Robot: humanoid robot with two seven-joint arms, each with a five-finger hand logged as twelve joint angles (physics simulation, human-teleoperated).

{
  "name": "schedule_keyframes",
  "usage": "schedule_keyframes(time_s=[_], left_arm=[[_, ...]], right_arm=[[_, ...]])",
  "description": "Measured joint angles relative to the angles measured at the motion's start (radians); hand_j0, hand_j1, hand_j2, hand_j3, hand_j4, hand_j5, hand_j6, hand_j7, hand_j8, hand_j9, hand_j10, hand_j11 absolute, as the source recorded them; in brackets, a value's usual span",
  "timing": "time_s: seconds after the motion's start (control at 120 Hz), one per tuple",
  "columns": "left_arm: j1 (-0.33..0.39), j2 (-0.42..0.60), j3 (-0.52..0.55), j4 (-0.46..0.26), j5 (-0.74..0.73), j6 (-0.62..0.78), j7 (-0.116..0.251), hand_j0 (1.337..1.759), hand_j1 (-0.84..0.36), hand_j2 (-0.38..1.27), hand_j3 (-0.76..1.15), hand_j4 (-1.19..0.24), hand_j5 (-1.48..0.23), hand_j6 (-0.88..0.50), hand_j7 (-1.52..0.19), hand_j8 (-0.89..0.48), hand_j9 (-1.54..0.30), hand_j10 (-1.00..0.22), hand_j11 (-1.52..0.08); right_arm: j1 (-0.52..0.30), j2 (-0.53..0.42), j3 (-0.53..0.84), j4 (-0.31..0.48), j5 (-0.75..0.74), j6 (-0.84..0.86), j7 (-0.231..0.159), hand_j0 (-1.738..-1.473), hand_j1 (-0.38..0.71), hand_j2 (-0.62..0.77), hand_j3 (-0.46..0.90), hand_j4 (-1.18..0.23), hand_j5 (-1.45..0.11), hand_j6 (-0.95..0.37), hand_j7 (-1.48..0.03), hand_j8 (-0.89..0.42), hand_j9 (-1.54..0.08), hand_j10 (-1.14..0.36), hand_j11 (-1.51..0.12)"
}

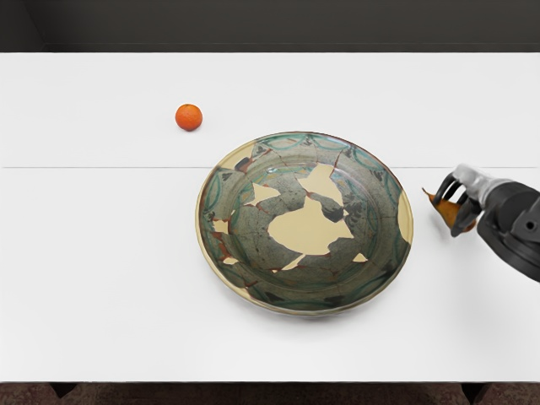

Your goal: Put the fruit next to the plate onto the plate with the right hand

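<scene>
— So, where does the right hand stand?

— Your right hand is just in from the right edge of the bench, about halfway between its near and far edges. Its dark forearm runs off that same edge. You see the hand close beside the plate's right rim, but with a strip of bare bench between them.

— And the fingers?

— Curled. The dark fingers are closed around a small orange-brown item, and one pointed end of it pokes out toward the plate. You cannot tell from this view whether it sits on the bench or is raised off it. The fingers also hide too much of it for you to name its kind.

— The plate?

— You have the large plate at the middle of the bench. It is round and lies flat, grey-green with cream patches and a cream rim.

— Anything else on the bench?

— A round orange fruit rests toward the far left of the bench. It is near the plate's far-left rim without touching it. It is well apart from your hand, with the plate lying between the two.
</scene>
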Motion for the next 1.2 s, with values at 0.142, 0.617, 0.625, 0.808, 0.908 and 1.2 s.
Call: schedule_keyframes(time_s=[0.142,0.617,0.625,0.808,0.908,1.2], left_arm=[[0.002,0.0,0.0,0.0,0.0,0.0,0.0,1.658,0.35,0.0,0.0,0.0,0.0,0.0,0.0,0.0,0.0,0.0,0.0],[0.017,0.0,-0.007,0.0,-0.003,-0.001,0.0,1.658,0.35,0.0,0.0,0.0,0.0,0.0,0.0,0.0,0.0,0.0,0.0],[0.018,0.0,-0.007,0.0,-0.003,-0.001,0.0,1.658,0.35,0.0,0.0,0.0,0.0,0.0,0.0,0.0,0.0,0.0,0.0],[0.018,0.0,-0.006,0.0,-0.003,-0.001,0.0,1.658,0.35,0.0,0.0,0.0,0.0,0.0,0.0,0.0,0.0,0.0,0.0],[0.017,0.0,-0.003,0.0,-0.003,0.0,0.0,1.658,0.35,0.0,0.0,0.0,0.0,0.0,0.0,0.0,0.0,0.0,0.0],[0.017,0.0,0.001,0.0,-0.002,0.0,0.0,1.658,0.35,0.0,0.0,0.0,0.0,0.0,0.0,0.0,0.0,0.0,0.0]], right_arm=[[0.033,-0.011,0.0,0.013,0.016,0.0,0.0,-1.657,0.27,0.27,0.0,-0.65,-0.92,-0.29,-0.88,-0.4,-0.9,-0.57,-0.9],[0.147,-0.007,0.001,0.019,0.09,0.0,0.0,-1.657,0.27,0.26,0.0,-0.65,-0.92,-0.29,-0.88,-0.4,-0.9,-0.57,-0.9],[0.148,-0.006,0.001,0.019,0.091,0.0,0.0,-1.657,0.27,0.26,0.0,-0.65,-0.92,-0.29,-0.88,-0.4,-0.9,-0.57,-0.9],[0.179,0.025,0.004,0.019,0.117,0.0,0.0,-1.657,0.27,0.26,0.0,-0.65,-0.92,-0.29,-0.88,-0.4,-0.9,-0.57,-0.9],[0.196,0.046,0.004,0.019,0.132,0.0,0.0,-1.657,0.27,0.26,0.0,-0.65,-0.92,-0.29,-0.88,-0.4,-0.9,-0.57,-0.9],[0.226,0.11,0.01,0.019,0.165,0.0,0.0,-1.657,0.26,0.25,0.0,-0.65,-0.91,-0.29,-0.88,-0.41,-0.9,-0.58,-0.9]])
